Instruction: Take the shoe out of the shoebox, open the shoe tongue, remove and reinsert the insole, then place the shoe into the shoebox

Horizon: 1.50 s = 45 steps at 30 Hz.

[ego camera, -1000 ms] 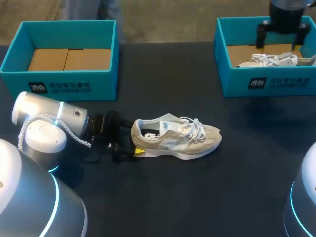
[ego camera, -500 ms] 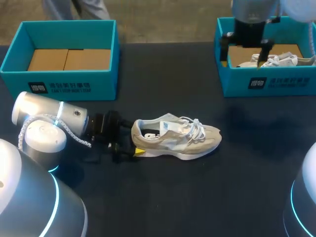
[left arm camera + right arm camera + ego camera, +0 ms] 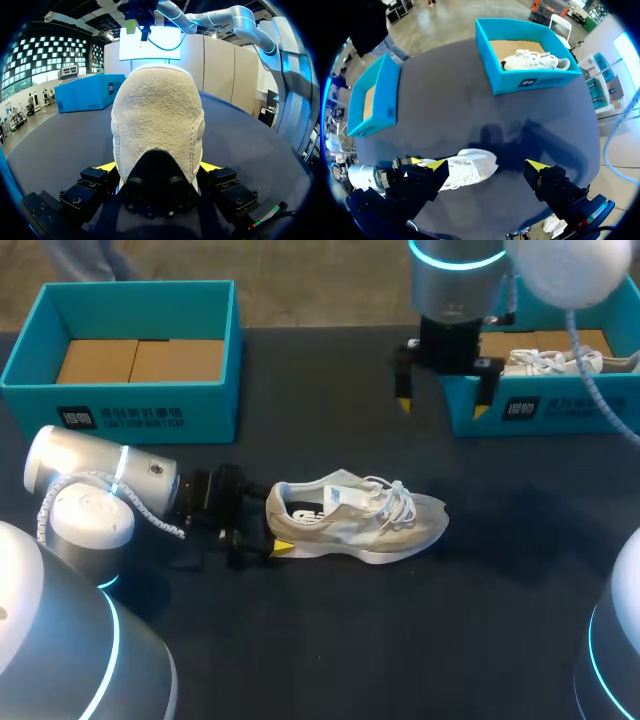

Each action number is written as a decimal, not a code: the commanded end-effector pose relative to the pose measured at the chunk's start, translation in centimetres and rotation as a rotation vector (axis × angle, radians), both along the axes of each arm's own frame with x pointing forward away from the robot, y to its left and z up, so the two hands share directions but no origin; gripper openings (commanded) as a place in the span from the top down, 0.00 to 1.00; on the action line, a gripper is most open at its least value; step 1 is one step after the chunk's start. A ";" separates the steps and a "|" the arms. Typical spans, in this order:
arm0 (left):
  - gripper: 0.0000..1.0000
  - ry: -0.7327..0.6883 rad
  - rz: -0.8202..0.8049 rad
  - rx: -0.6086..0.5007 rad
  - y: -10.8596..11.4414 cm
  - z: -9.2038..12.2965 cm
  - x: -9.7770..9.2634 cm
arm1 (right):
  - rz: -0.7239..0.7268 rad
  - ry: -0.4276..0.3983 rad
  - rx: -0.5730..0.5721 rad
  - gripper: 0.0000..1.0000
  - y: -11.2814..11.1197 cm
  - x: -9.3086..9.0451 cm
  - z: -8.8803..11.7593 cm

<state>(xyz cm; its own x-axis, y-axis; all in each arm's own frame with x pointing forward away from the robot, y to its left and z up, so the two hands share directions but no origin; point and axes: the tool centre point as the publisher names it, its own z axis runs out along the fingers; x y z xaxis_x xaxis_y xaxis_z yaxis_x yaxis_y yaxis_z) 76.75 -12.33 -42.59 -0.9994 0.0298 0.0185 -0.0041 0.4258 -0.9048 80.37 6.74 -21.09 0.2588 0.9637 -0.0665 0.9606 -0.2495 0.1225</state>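
Head view shows the shoe [image 3: 355,520] on the surface [image 3: 300,640], heel gripped by the left tool [image 3: 270,530], right tool [image 3: 442,405] open above; I think it must come down next and pull the tongue [image 3: 343,496] open.

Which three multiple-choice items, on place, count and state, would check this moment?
1. Where is the beige sneaker? A in a shoebox; B on the table; C held in the air.
2. How many teal shoeboxes stand on the table? A one; B two; C three.
3. The right claw is: A open and empty; B shut on a shoe; C shut on an insole.
1 B, its sole rests on the tabletop; 2 B, one at each far corner; 3 A, its yellow tips stand apart, nothing between.
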 end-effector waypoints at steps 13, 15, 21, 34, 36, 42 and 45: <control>1.00 0.000 0.000 0.000 0.0 -0.1 0.1 | -0.004 0.008 -0.019 0.00 0.9 0.3 -0.4; 1.00 0.000 0.000 0.000 0.0 -0.1 0.1 | -0.004 0.008 -0.019 0.00 0.9 0.3 -0.4; 1.00 0.000 0.000 0.000 0.0 -0.1 0.1 | -0.004 0.008 -0.019 0.00 0.9 0.3 -0.4; 1.00 0.000 0.000 0.000 0.0 -0.1 0.1 | 0.049 0.010 -0.078 0.00 4.2 -0.7 -3.2; 1.00 0.000 0.000 0.000 0.0 -0.1 0.1 | 0.036 0.030 -0.074 0.00 5.0 -1.2 -3.3; 1.00 0.000 0.000 0.000 0.0 -0.1 0.1 | 0.027 0.028 -0.067 0.00 7.6 -2.6 -3.4; 1.00 0.000 0.000 0.000 0.0 -0.1 0.1 | 0.029 0.025 -0.108 0.00 9.0 -3.2 -3.7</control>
<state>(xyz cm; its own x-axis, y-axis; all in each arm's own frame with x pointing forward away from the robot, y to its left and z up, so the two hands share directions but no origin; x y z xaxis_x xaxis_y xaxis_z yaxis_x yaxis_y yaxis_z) 76.76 -12.33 -42.58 -0.9994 0.0298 0.0185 -0.0041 0.4258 -0.9048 77.48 13.92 -24.39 0.2229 0.9681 -0.1144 0.9714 -0.2107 0.1091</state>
